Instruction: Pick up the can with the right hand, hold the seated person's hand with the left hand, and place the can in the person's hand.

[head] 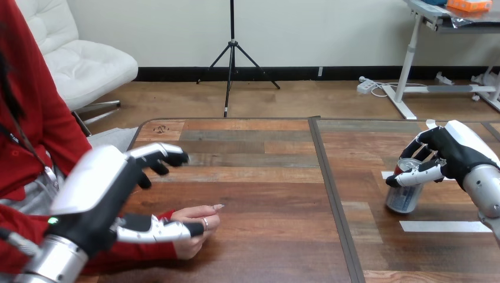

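Note:
A silver can (403, 199) stands at the table's right side, and my right hand (457, 151) reaches it from the right, with its fingers and thumb curled round its upper part. The can's base looks to be on the wood. At the lower left, the person's hand (199, 220) rests on the table, its red sleeve (138, 250) behind it. My left hand (94, 188) is over that wrist: its thumb hovers in the air in front of the wrist, while its fingers (160, 154) spread out well above the hand, not closed on it.
Two white tape strips (439, 226) lie on the table near the can, one in front of it and one behind it. A dark seam (330, 194) runs down the wooden table (265, 194) between its two halves. The person sits at the left edge.

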Robot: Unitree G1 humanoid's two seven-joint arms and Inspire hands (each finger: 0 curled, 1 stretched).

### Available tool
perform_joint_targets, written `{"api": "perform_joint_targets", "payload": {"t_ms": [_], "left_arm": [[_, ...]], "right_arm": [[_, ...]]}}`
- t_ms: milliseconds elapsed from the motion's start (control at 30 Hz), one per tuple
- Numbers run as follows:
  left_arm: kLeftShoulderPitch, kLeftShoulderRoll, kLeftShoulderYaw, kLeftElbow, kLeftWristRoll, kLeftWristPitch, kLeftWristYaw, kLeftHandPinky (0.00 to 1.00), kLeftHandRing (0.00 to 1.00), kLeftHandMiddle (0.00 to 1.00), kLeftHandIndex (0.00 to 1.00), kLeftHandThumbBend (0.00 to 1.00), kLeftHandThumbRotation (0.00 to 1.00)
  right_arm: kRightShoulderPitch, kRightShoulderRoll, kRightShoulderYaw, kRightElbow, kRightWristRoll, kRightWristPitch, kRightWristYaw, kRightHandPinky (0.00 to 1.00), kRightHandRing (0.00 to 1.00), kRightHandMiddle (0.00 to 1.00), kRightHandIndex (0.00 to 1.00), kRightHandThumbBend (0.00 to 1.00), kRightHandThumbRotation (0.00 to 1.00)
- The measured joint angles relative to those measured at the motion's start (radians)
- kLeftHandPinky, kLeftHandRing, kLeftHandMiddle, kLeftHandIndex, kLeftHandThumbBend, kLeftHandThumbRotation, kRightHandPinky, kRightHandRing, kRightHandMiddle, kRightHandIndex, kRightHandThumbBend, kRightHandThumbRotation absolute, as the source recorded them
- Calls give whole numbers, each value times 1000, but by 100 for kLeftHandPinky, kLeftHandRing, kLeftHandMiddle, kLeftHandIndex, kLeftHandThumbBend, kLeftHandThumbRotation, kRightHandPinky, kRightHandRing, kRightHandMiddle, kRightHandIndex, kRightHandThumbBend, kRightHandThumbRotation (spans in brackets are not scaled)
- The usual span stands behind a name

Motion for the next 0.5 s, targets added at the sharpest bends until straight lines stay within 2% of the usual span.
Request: {"api": "perform_joint_targets", "payload": {"t_ms": [300, 500], "left_arm": [[-1, 4, -48, 1, 87, 28, 0, 60, 72, 75, 73, 100, 28], [-4, 9, -77, 8, 118, 43, 1, 62, 72, 76, 73, 100, 26]], "right_arm": [[0, 0, 0, 0, 0, -1, 0, 37, 40, 46, 50, 69, 0], [0, 0, 0, 0, 0, -3, 0, 36, 39, 46, 49, 69, 0]]}}
